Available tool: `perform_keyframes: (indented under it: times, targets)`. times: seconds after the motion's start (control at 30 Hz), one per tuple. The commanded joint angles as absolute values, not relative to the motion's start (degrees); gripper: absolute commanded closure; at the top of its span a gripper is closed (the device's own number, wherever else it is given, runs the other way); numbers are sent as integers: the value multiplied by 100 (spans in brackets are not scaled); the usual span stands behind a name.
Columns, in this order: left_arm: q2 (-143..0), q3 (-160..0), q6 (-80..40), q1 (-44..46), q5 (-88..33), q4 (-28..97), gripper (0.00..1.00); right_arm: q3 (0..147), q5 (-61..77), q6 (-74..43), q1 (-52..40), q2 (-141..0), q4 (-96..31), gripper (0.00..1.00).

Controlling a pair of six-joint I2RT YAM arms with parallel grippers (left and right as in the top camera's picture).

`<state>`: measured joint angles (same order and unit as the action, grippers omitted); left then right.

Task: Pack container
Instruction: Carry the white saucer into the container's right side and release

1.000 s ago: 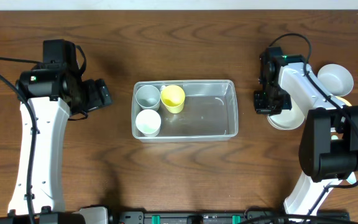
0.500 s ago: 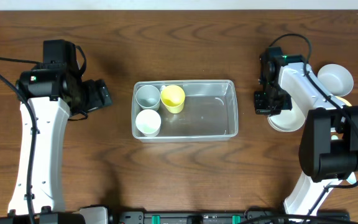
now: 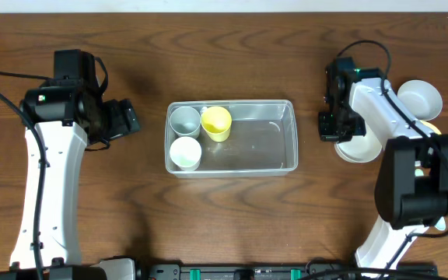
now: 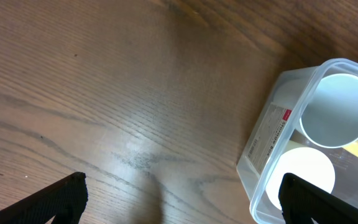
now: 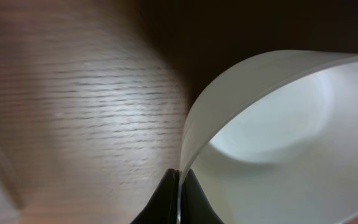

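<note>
The clear rectangular container [image 3: 274, 144] sits at the table's middle. It holds a grey cup [image 3: 184, 120], a white cup [image 3: 185, 152] and a yellow cup [image 3: 217, 122] at its left end. The container's corner also shows in the left wrist view [image 4: 272, 134]. My left gripper [image 3: 127, 118] is open and empty, left of the container [image 4: 179, 202]. My right gripper [image 3: 334, 128] is shut on the rim of a white bowl [image 3: 360, 148], right of the container. In the right wrist view the fingers [image 5: 179, 186] pinch the bowl's wall [image 5: 272, 130].
A second white bowl [image 3: 420, 98] sits at the far right, with something yellow [image 3: 432, 124] partly hidden behind the right arm. Bare wood lies in front of and behind the container.
</note>
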<state>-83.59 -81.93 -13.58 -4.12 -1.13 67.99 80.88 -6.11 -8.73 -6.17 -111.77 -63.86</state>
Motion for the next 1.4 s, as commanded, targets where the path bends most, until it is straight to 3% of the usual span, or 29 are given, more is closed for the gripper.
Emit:
perform_keyframes:
  times: [0.0,0.3,0.57,1.37]
  targets:
    - [-8370,-8143,-1426,-445,-106,6831,2,8573,-552,-561,-856,-10390,-6497,99]
    - [-8370,-8143,-1426,-443,-106,6829,2,9052,-62,897,-2141,-8943,-6580,99]
    - [-8370,-8143,-1426,-445,-106,6834,2,8986,-60,1229,-3234,-9080,-6453,99]
    - [-8370,-8143,-1426,-445,-106,6834,2,8853,344,1208,-3328,-10975,-6401,98]
